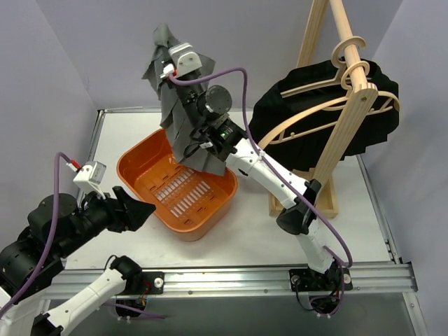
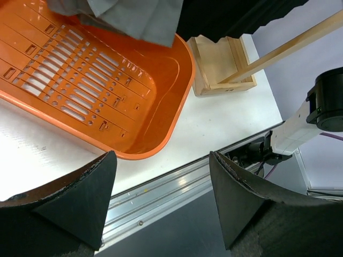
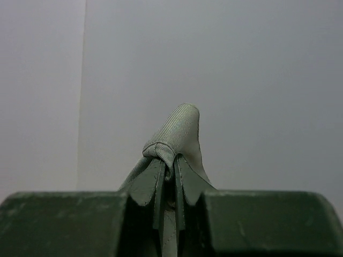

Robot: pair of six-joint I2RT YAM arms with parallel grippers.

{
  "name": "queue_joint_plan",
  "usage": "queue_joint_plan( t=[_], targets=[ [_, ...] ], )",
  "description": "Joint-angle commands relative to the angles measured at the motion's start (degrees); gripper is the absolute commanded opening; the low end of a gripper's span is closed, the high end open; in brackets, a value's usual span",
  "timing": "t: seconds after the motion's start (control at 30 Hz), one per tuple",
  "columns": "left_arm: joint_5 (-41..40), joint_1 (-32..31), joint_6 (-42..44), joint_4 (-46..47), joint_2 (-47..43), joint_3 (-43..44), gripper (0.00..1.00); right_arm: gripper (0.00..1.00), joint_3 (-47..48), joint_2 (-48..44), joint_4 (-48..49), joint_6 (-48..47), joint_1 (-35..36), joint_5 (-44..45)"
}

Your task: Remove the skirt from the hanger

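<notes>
Two end effectors: sitting well apart; one low at the near left of the bench (image 1: 280, 238), one raised high toward the back

Right end effector (image 1: 166, 43) (image 3: 169, 174): clamping on a bunched fold of the grey skirt (image 1: 175, 119) (image 3: 179, 126); fingers pressing together on the cloth; pointing up against the plain wall

Grey skirt: hanging down from that grip; draping along the right arm (image 1: 273, 175); lower edge dangling over the far part of the orange basket (image 1: 140, 164); contact with the basket not showing clearly; being held well apart from the wooden hangers (image 1: 348, 46)

Left end effector (image 1: 136, 210) (image 2: 162, 160): standing with jaws wide apart; gripping nothing; hovering above the near edge of the bench, just beside the basket's near left side

Orange basket: resting on the bench between the two arms; showing a slotted floor in the left wrist view (image 2: 161, 128); grey cloth (image 2: 134, 16) hanging over its far end

Black garment (image 1: 280, 105): hanging on the wooden hangers at the right

Wooden rack (image 1: 346, 133): standing on the right side of the bench; carrying the hangers on its top rod; base block (image 2: 220, 64) sitting near the basket's right corner
</notes>
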Motion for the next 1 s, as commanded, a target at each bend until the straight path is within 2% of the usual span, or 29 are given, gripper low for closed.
queue_joint_plan(
  t=[0.0, 0.23, 0.4, 0.63, 0.97],
  targets=[
    [-1.1, 0.3, -1.2, 0.1, 0.3, 1.6, 0.79, 0.00, -5.1, -5.6, 3.7, 4.8, 2.5, -0.3],
    [-3.7, 0.2, -0.6, -1.7, 1.2, 3.8, 0.79, 0.00, -11.4, -11.1, -1.1, 1.5, 9.1, 5.0],
    [-3.6, 0.3, -0.8, -3.7, 3.0, 6.8, 0.79, 0.00, -16.2, -17.0, -2.8, -0.4, 11.1, 8.0],
    [-4.2, 0.3, 0.2, -5.7, 7.7, 15.9, 0.79, 0.00, -30.4, -30.0, -6.5, 4.7, 11.0, 13.0],
    [-2.9, 0.4, -0.5, -7.0, 12.4, 23.8, 0.77, 0.00, -45.8, -36.9, -15.8, 14.2, 7.5, 12.7]
  ],
)
